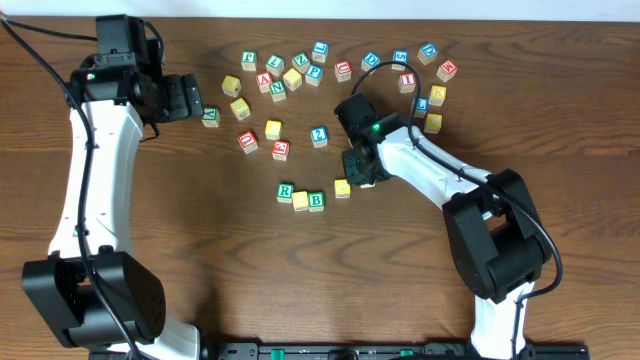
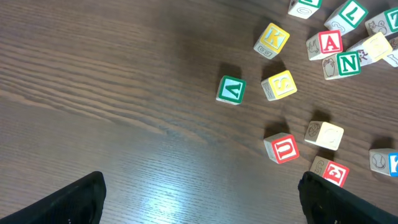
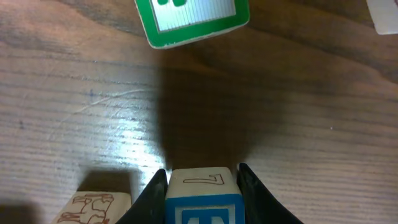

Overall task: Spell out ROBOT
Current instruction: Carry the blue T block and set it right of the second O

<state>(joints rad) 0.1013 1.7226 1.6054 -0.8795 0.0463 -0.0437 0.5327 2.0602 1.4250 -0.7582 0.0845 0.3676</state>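
On the wooden table a row reads green-bordered R [image 1: 285, 190], a yellow cube [image 1: 300, 199], then green-bordered B [image 1: 316, 200]. A second yellow cube [image 1: 342, 188] lies just right of the B, slightly higher. My right gripper [image 1: 360, 172] hovers beside that cube. The right wrist view has it [image 3: 202, 175] shut on a blue-bordered cube [image 3: 202, 190], with a green-bordered cube [image 3: 193, 18] ahead and a cube with an animal drawing [image 3: 93, 208] at the lower left. At the back left, my left gripper [image 1: 198, 102] [image 2: 202, 205] is open and holds nothing, near a green cube [image 2: 231, 89].
Many loose letter cubes lie scattered across the back of the table, among them red A [image 1: 264, 80] [image 2: 331, 42], green N [image 1: 277, 88] [image 2: 348, 63], yellow K [image 2: 272, 39] and red U [image 2: 285, 149]. More cubes lie at the back right [image 1: 436, 95].
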